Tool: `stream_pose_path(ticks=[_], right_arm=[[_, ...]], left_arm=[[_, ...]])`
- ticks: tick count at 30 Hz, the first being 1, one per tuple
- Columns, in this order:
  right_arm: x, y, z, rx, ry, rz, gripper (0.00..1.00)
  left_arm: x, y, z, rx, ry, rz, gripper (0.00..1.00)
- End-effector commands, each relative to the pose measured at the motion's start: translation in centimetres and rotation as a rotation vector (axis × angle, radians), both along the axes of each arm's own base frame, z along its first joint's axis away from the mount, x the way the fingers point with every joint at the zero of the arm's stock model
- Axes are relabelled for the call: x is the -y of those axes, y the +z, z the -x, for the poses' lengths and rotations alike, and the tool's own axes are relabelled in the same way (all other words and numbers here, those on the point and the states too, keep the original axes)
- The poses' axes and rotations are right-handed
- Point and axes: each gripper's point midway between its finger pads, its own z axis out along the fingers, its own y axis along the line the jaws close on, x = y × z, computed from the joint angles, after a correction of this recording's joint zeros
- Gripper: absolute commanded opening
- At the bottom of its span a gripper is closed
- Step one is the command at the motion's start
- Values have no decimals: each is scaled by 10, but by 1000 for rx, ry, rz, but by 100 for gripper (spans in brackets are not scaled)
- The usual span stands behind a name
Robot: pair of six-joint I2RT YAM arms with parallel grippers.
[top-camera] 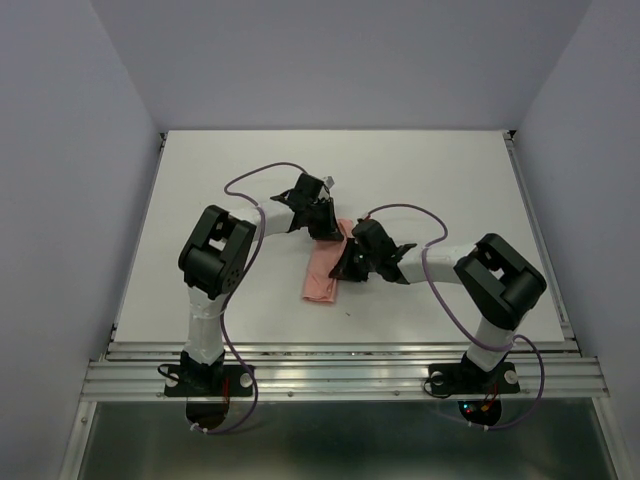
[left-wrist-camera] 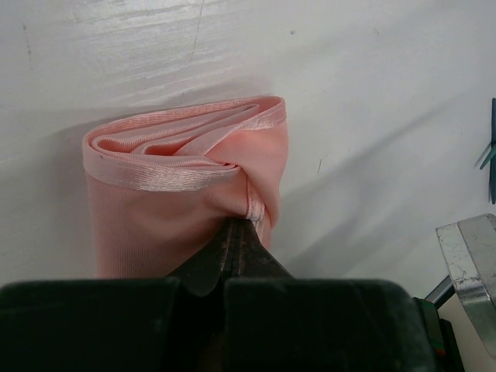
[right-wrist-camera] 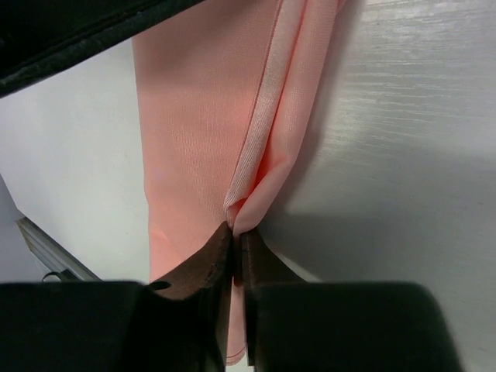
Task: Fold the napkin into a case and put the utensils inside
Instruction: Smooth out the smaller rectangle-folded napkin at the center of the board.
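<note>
The salmon-pink napkin (top-camera: 323,272) lies mid-table as a narrow layered strip, the case. My left gripper (top-camera: 327,228) is at its far end, shut on the hemmed edge of a layer (left-wrist-camera: 258,208). The strip's open layered end (left-wrist-camera: 182,147) faces away from it in the left wrist view. My right gripper (top-camera: 350,264) sits at the strip's right side, shut on a pinch of the long folded edge (right-wrist-camera: 242,209). A sliver of dark-teal utensils (left-wrist-camera: 491,159) shows at the right border of the left wrist view. In the top view the utensils are hidden.
Purple cables (top-camera: 258,175) loop over the white table (top-camera: 430,170) behind both arms. Grey walls enclose the table on three sides. A metal part (left-wrist-camera: 471,256) pokes into the left wrist view at lower right. The left gripper's dark body (right-wrist-camera: 62,39) fills the right wrist view's upper left.
</note>
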Motion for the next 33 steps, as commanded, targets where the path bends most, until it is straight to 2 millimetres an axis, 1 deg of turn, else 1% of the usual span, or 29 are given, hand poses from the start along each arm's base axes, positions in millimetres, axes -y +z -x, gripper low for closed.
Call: stream_pose_path(ticks=[1, 2, 3, 4, 6, 7, 8, 9, 10, 11, 13, 15, 16, 17, 18, 19, 21, 22, 24, 25, 26, 27, 29, 30, 31, 32, 33], right_arm=[[11, 3, 8, 29, 37, 50, 28], [13, 5, 7, 40, 35, 58, 35], [18, 13, 5, 64, 19, 70, 41], [21, 16, 4, 79, 14, 84, 52], [30, 24, -2, 126, -15, 115, 58], [36, 35, 1, 140, -19, 124, 61], [41, 40, -2, 169, -32, 139, 62], [51, 43, -7, 188, -61, 155, 62], [56, 46, -6, 194, -68, 166, 62], [63, 59, -10, 226, -91, 158, 62], [85, 62, -20, 242, -154, 188, 62], [100, 65, -28, 255, -181, 201, 57], [105, 67, -35, 258, -195, 210, 53], [115, 61, -45, 252, -209, 241, 44], [117, 61, -51, 254, -207, 255, 40], [113, 70, -61, 282, -187, 271, 35], [108, 73, -73, 299, -154, 303, 32], [103, 73, -82, 302, -124, 329, 31], [96, 74, -89, 313, -86, 332, 31], [94, 69, -92, 310, -67, 346, 31], [89, 74, -99, 335, -47, 347, 31], [86, 76, -102, 341, -34, 342, 31], [81, 70, -108, 339, -10, 350, 31], [77, 74, -114, 352, -9, 348, 31], [76, 74, -117, 358, 0, 355, 31], [74, 66, -119, 348, 11, 365, 31], [70, 71, -126, 359, 12, 362, 31]], left_arm=[[-7, 16, -13, 98, 6, -47, 0], [-7, 14, -12, 92, -4, -53, 0], [-5, 14, -10, 90, -25, -49, 0], [-4, 15, -11, 93, -34, -45, 0], [-2, 14, -8, 88, -56, -38, 0], [-2, 15, -9, 94, -66, -38, 0], [-1, 14, -8, 91, -72, -37, 0], [-1, 14, -7, 90, -78, -37, 0], [-1, 13, -7, 90, -81, -35, 0], [0, 13, -6, 87, -87, -34, 0], [0, 14, -6, 88, -90, -28, 0], [2, 18, -4, 90, -97, -12, 0], [3, 21, -5, 96, -97, -3, 0], [4, 24, -5, 101, -97, 3, 0], [4, 26, -6, 104, -97, 5, 0], [4, 26, -6, 105, -98, 6, 0], [5, 25, -6, 101, -100, 7, 0], [6, 23, -6, 94, -100, 8, 0], [6, 19, -5, 83, -102, 7, 0], [6, 17, -6, 79, -98, 7, 0], [6, 15, -5, 76, -97, 4, 0], [6, 14, -5, 76, -97, 6, 0], [6, 13, -4, 70, -94, 9, 0], [5, 12, -4, 66, -91, 10, 0], [6, 12, -3, 64, -91, 12, 0], [6, 11, -3, 63, -89, 13, 0], [6, 12, -4, 64, -87, 16, 0]])
